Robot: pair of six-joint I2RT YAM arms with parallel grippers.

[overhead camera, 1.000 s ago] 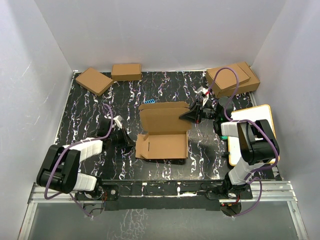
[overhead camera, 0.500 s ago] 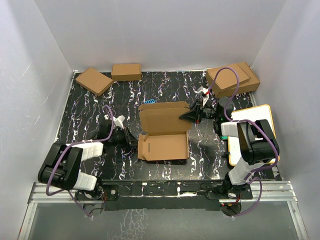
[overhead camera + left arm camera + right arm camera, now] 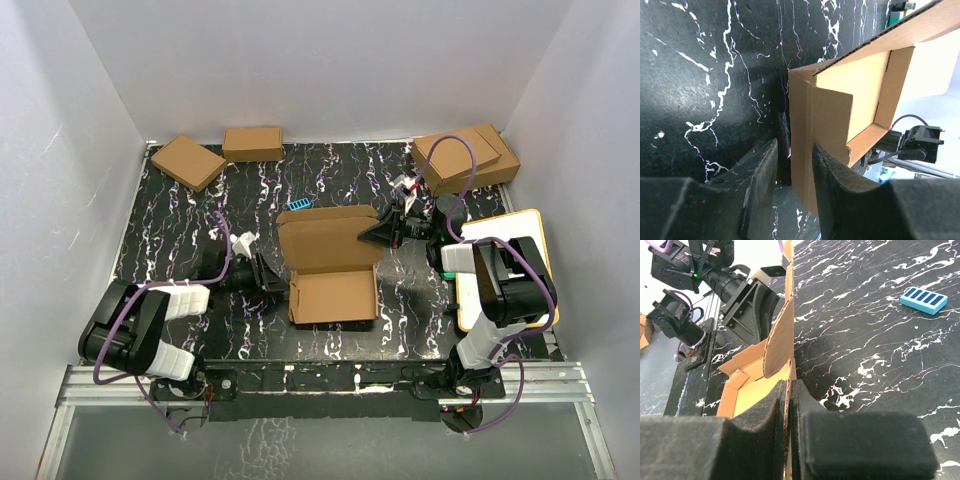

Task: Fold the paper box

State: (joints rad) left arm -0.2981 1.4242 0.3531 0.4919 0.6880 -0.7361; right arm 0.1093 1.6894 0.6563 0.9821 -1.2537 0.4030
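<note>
The paper box (image 3: 335, 293) lies mid-table as an open brown tray with its lid (image 3: 325, 235) standing up behind it. My left gripper (image 3: 272, 280) is at the tray's left wall. In the left wrist view the left gripper (image 3: 794, 147) is open and outside that upright wall (image 3: 832, 115). One finger (image 3: 822, 165) touches the cardboard and the other stands apart from it. My right gripper (image 3: 380, 232) is at the lid's right edge. The right wrist view shows the right gripper (image 3: 790, 382) shut on the thin cardboard flap (image 3: 780, 335).
A small blue card (image 3: 298, 204) lies just behind the lid. Two small brown boxes (image 3: 187, 161) (image 3: 252, 143) sit at the back left. Larger stacked brown boxes (image 3: 466, 158) are at the back right. A white board with an orange rim (image 3: 520, 228) lies right. White walls enclose the table.
My left gripper has moved right to the tray. The left side flap, which lay outward, now stands upright. The left jaws have come apart outside it. The right gripper has not moved.
</note>
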